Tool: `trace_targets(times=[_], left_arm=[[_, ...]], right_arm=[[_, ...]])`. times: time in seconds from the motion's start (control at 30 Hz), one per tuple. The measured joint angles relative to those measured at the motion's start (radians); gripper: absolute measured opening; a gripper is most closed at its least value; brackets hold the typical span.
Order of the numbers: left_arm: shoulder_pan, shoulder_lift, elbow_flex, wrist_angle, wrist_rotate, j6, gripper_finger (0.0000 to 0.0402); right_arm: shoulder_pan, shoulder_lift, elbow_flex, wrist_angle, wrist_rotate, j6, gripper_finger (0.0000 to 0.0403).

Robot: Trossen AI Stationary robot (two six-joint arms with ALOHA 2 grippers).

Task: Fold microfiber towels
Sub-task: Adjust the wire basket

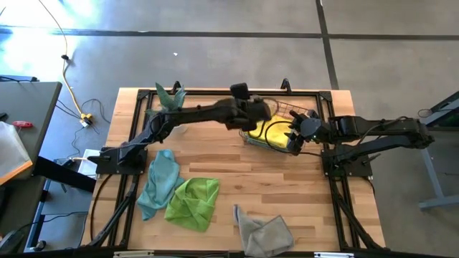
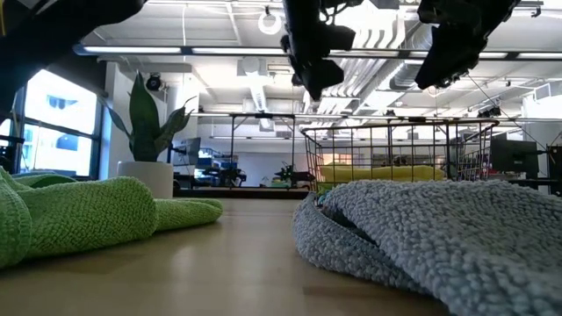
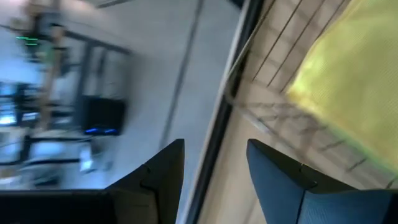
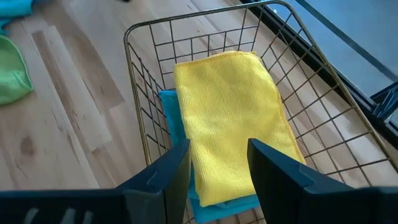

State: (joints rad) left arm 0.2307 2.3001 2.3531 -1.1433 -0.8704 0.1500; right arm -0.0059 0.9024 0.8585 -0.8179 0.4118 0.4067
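Two grippers are hanging over the wire basket (image 1: 276,125) at the table's (image 1: 237,161) far right side: the left gripper (image 1: 262,115) is sitting above its left rim, fingers (image 3: 163,180) standing apart with nothing between them, and the right gripper (image 1: 295,136) is facing the basket from the right, jaws parted and empty. A folded yellow towel (image 4: 233,118) is lying in the basket on top of a teal towel (image 4: 174,121). Another teal towel (image 1: 159,183) and a green towel (image 1: 192,202) are lying crumpled, touching, near the front left, while a grey towel (image 1: 264,231) is resting at the front edge.
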Motion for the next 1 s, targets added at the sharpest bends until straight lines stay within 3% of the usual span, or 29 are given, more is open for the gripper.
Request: trace_targets(times=[0.2, 0.57, 0.8, 1.0], left_arm=[[-0.087, 0.000, 0.000, -0.124, -0.187, -0.026, 0.0162], [-0.172, 0.000, -0.001, -0.424, -0.189, -0.253, 0.0161], [-0.205, -0.004, -0.003, -0.429, -0.156, -0.271, 0.0161], [-0.231, -0.010, -0.003, -0.428, -0.143, -0.261, 0.0161]], right_arm=[[0.000, 0.000, 0.000, 0.034, 0.000, 0.070, 0.0152], [0.000, 0.109, 0.000, 0.239, -0.045, 0.110, 0.0152], [0.000, 0.257, 0.000, 0.337, -0.045, 0.012, 0.0152], [-0.004, 0.311, 0.000, 0.419, -0.089, -0.076, 0.0152]])
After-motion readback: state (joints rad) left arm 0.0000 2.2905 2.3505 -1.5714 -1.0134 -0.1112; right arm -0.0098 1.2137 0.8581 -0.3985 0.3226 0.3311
